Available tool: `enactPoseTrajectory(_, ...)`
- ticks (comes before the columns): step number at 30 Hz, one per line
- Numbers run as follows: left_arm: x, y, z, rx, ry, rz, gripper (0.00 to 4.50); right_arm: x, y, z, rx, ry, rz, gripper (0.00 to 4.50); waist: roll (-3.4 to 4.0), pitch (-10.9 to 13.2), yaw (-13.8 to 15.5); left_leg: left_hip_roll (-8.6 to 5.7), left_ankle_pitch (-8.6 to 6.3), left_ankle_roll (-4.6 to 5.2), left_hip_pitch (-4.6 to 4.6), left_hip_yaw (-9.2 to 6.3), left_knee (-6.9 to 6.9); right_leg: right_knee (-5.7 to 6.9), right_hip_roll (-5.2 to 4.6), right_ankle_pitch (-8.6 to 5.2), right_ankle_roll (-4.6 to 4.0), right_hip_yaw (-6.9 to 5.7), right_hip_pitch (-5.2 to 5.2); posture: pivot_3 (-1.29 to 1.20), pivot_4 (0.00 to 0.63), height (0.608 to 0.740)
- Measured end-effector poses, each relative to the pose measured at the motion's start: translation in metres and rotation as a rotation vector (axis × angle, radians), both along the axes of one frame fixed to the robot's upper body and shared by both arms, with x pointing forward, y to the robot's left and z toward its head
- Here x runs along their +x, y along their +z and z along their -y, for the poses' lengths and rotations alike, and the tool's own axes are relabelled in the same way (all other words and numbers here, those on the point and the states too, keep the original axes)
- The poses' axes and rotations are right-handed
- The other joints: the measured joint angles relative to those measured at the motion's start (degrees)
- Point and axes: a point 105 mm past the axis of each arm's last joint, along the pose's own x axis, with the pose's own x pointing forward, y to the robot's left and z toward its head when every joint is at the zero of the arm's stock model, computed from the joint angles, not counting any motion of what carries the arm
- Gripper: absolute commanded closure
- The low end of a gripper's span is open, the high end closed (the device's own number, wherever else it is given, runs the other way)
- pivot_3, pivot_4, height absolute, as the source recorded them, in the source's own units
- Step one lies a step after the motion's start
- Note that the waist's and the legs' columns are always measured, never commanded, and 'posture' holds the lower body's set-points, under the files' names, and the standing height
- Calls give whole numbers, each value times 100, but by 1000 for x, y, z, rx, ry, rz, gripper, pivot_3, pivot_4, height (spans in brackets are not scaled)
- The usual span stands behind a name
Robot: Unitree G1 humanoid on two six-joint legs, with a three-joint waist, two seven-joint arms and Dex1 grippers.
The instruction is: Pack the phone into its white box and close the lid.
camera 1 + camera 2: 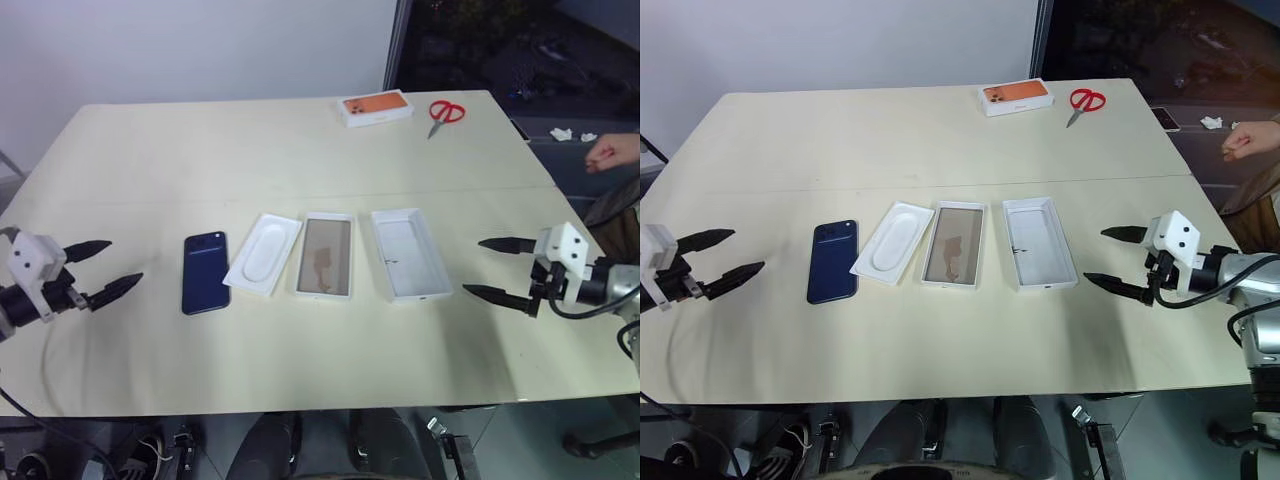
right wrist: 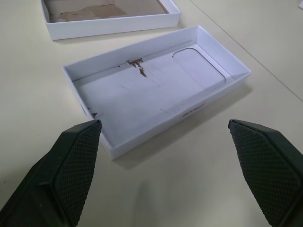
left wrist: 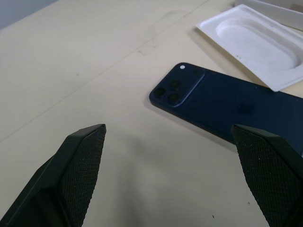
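Observation:
The dark blue phone (image 1: 205,272) lies back up on the table, left of centre, its camera cluster at the far corner. The white box (image 1: 326,256), a shallow tray with a beige-brown floor, rests near the middle. To its right the lid (image 1: 410,254) lies hollow side up, plain white inside. My left gripper (image 1: 101,268) hovers open to the left of the phone, pointing at it, nothing between its fingers. My right gripper (image 1: 495,268) hovers open just right of the lid, also empty.
A thin white insert (image 1: 264,253) with an oval recess lies between phone and box. An orange-topped white box (image 1: 376,108) and red scissors (image 1: 444,114) sit at the table's far edge. A person's hand (image 1: 614,153) shows at the far right. A seam crosses the tabletop (image 1: 300,360).

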Motion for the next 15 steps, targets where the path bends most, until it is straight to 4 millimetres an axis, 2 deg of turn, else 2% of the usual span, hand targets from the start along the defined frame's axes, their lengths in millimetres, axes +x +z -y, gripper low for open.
enactPoseTrajectory(4,4,5,1,7,1,29,50,1,1,0,1,-3,12,7,0,0,3,0,0,0,0,0,0,0,0,0,0,0,0,0,150,740)
enactPoseTrajectory(8,12,17,3,-27,6,64,50,10,17,-2,40,-17,68,7,0,0,1,0,0,0,0,0,0,1,0,0,0,0,0,0,150,740)
enactPoseTrajectory(15,14,15,5,-51,5,64,50,8,14,-1,38,-21,58,7,-1,0,0,0,0,0,0,3,1,3,1,0,0,2,-1,0,150,740)
